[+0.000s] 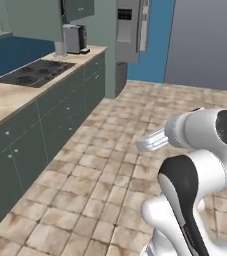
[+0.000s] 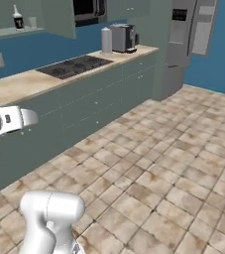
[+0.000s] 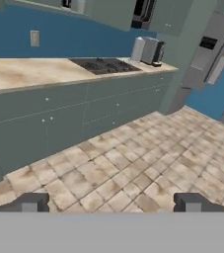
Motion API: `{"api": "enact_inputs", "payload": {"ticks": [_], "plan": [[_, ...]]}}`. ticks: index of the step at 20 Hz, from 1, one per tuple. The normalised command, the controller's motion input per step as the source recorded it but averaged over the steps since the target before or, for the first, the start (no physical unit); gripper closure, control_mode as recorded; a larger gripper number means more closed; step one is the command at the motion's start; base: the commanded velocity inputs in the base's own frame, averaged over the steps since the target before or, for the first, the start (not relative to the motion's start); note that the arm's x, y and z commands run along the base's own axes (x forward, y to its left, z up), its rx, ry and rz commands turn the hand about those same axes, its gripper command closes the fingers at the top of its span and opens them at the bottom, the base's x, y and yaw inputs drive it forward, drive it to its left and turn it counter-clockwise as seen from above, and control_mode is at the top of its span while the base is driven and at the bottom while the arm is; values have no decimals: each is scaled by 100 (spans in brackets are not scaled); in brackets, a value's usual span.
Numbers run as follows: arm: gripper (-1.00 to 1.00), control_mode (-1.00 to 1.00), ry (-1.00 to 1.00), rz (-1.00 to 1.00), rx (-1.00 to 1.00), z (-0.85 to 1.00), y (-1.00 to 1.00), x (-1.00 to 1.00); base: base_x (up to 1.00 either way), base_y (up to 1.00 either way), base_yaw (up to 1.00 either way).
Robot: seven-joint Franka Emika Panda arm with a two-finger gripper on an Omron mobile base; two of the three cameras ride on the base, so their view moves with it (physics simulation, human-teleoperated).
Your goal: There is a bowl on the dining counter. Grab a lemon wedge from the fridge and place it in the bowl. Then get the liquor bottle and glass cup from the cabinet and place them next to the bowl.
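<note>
Pincer (image 3: 111,202): spread wide, empty, held level above tiled floor (image 3: 133,163); fridge (image 3: 209,49) far ahead to its right.

Arm folded up close over the base, gripper (image 3: 111,202) wide open and holding nothing.
In the left base view the white arm (image 1: 195,170) rises from the lower right, its dark-fronted link bending up to a round joint with a black cap, and a pale wrist section pokes out to the left. In the right base view the arm sits at the lower left, a white segment reaching rightward at mid height. In the hand view the two dark fingertips (image 3: 29,202) stand far apart, nothing between them.
</note>
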Motion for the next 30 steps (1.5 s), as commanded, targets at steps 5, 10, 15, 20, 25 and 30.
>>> {"api": "enact_inputs", "payload": {"ticks": [5,10,15,20,25,30], "plan": [[-100,100,0,0,0,0,0,0,100,8,16],[-100,100,0,0,0,0,0,0,100,0,23],[-100,100,0,0,0,0,0,0,98,17,25],[-100,100,0,0,0,0,0,0,91,24,29],[-100,100,0,0,0,0,0,0,89,26,28],[-100,100,0,0,0,0,0,0,74,29,30]]}}
